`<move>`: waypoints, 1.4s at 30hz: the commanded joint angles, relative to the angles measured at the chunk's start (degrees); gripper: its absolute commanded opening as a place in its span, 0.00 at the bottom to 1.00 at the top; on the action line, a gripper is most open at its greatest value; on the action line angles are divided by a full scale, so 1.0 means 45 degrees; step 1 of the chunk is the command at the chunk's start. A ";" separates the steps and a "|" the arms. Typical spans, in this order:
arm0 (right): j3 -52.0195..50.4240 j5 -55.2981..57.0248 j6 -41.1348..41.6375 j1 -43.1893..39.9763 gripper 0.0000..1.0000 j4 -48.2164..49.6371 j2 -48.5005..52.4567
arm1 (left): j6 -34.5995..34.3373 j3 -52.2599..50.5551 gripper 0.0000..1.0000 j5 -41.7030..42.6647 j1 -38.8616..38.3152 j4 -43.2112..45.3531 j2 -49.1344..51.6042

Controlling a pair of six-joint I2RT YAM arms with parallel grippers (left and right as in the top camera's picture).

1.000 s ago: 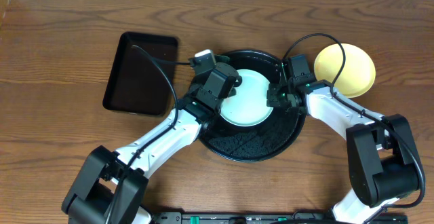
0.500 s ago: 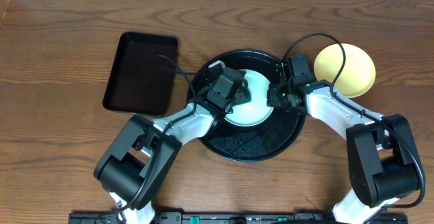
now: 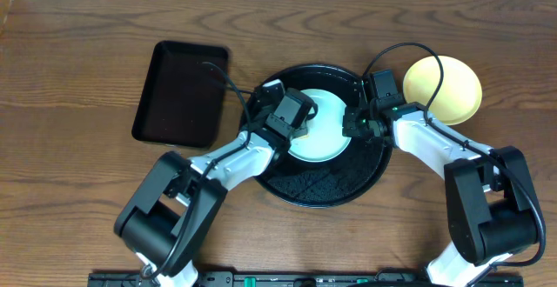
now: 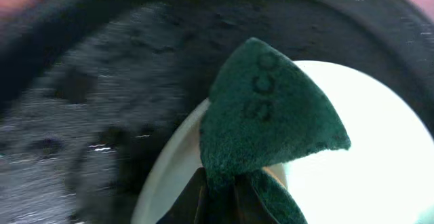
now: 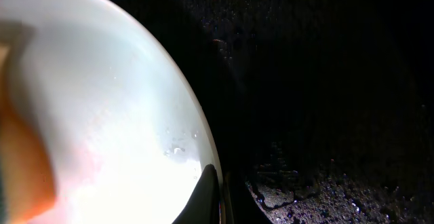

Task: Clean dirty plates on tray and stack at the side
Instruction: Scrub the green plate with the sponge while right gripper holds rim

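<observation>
My left fingers are pinching a green scouring pad onto the plate. My right fingers are clamping its rim inside the tray.

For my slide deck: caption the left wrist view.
Left gripper holds a folded green scouring pad over a pale plate in the round black tray.
</observation>
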 commanded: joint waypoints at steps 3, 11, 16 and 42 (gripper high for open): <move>0.0112 0.0500 -0.0121 -0.0044 0.01 -0.0117 0.0117 | 0.0593 -0.0355 0.08 -0.3502 0.0296 -0.1035 -0.1214; 0.0112 0.0500 -0.0121 -0.0044 0.01 -0.0117 0.0117 | -0.0029 -0.0355 0.08 -0.2939 0.0223 -0.0845 -0.2307; 0.0112 0.0500 -0.0117 -0.0019 0.01 -0.0063 0.0117 | -0.2278 -0.0359 0.08 -0.0034 0.0170 -0.0282 -0.2186; 0.0112 0.0505 -0.0117 0.0000 0.01 -0.0155 0.0117 | -0.1209 -0.0364 0.08 -0.1394 -0.0155 -0.1409 -0.0092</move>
